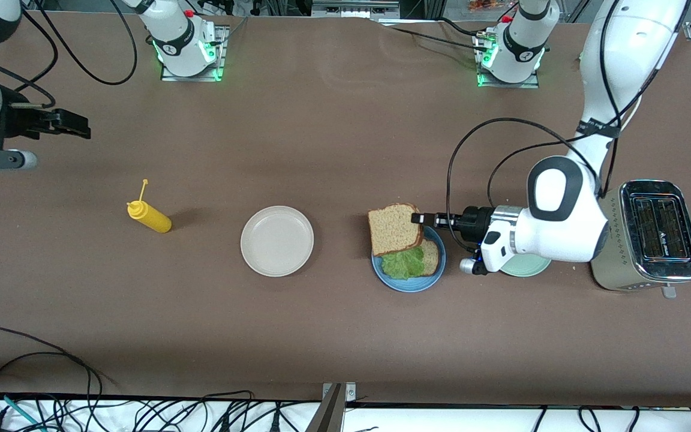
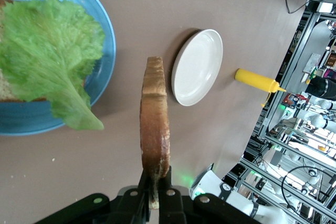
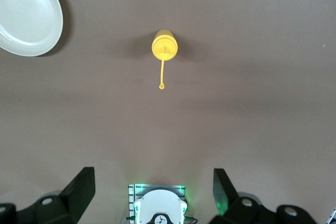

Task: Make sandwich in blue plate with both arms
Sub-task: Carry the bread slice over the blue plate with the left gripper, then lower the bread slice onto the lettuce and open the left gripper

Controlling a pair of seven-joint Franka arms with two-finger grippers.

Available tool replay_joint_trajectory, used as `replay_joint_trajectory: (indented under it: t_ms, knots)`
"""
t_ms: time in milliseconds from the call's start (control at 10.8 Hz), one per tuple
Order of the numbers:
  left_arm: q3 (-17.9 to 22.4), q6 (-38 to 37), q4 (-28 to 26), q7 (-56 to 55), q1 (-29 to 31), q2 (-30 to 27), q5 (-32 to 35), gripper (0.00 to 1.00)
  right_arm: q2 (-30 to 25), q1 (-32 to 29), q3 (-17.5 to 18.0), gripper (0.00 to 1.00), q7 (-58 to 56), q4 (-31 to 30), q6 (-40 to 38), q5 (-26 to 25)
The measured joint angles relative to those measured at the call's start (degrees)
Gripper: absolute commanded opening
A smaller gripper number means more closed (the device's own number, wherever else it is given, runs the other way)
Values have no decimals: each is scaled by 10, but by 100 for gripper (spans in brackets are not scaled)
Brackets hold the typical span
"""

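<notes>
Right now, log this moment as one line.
left gripper: shut on top bread slice, over blue plate | lettuce: on bottom slice | right gripper: open, waiting

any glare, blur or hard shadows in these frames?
Front view: even light, soft shadow beside the yellow bottle, green base glow. Left wrist view: held bread slice slightly soft up close, lettuce crisp. Right wrist view: mild sheen on the white plate.

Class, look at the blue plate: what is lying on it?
On the blue plate lies a bread slice with a lettuce leaf on top. The left gripper holds a second slice above, hiding part of the plate. The right gripper waits.
</notes>
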Motion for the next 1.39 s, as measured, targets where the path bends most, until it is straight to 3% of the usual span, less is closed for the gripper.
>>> replay_joint_trajectory:
  t_ms: [1202,1387]
  knots:
    - [31,31,3,149,-1,74,0,0,5,11,0,100,0,-6,19,0]
    - [32,48,3,176,0,82,0,25,5,11,0,100,0,-7,20,0]
